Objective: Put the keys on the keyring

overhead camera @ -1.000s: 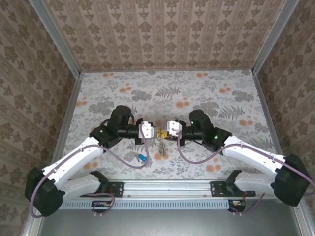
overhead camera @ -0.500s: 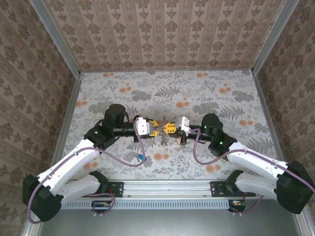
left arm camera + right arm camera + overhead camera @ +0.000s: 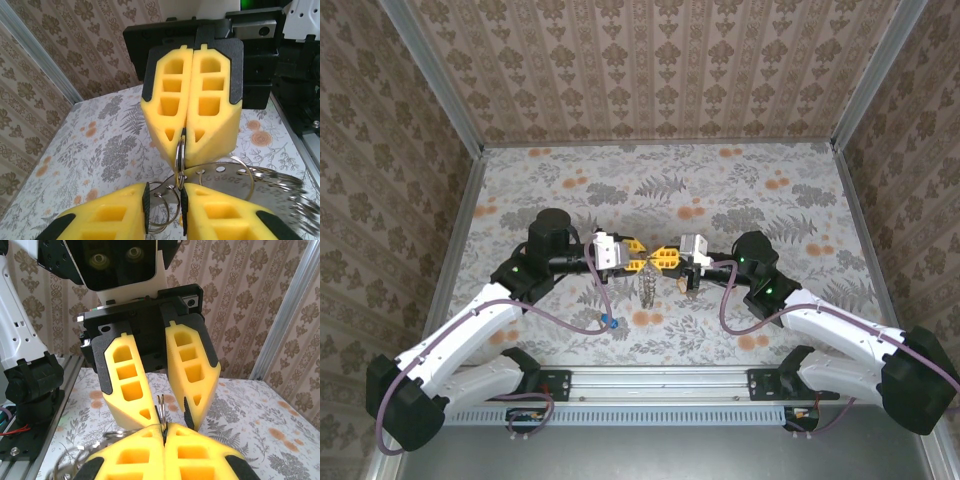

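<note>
My right gripper is shut on a thin metal split ring of the keyring, held edge-on above the table. The left gripper faces it, open, with its fingers on either side of that ring. Between the left jaws I see more small rings and a flat metal tag with holes and stamped digits. From above, the ring bunch hangs below the two meeting grippers. A blue-headed key lies on the table near the left arm's cable.
Purple cables loop from each wrist down over the patterned table. An aluminium rail runs along the near edge. Papered walls close in the back and sides.
The left jaws have opened. Both wrists drew slightly apart, and both grippers rose. The ring bunch now hangs between them.
</note>
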Controlling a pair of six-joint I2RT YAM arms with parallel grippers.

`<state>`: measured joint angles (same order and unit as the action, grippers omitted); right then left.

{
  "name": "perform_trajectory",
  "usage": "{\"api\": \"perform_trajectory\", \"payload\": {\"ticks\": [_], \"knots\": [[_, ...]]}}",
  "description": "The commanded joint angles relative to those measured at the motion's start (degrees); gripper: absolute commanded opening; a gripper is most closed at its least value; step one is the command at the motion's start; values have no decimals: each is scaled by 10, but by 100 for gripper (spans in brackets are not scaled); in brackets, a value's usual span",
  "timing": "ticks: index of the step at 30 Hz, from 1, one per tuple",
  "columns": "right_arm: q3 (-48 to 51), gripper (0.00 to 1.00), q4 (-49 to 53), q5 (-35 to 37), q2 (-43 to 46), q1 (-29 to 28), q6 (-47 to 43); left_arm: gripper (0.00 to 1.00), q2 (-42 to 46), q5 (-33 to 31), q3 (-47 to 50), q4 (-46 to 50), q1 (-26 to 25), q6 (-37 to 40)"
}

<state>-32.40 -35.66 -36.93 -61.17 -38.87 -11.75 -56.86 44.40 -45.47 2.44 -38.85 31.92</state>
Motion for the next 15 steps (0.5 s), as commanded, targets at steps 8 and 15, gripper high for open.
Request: {"api": "perform_trajectory", "payload": {"ticks": [8, 15], "knots": [[-3, 0, -7, -18, 5, 0, 0, 17, 6, 36, -15, -22, 4, -25], [8, 0, 3, 13, 15, 1, -15, 23, 8, 46, -21, -15, 4, -28]]}}
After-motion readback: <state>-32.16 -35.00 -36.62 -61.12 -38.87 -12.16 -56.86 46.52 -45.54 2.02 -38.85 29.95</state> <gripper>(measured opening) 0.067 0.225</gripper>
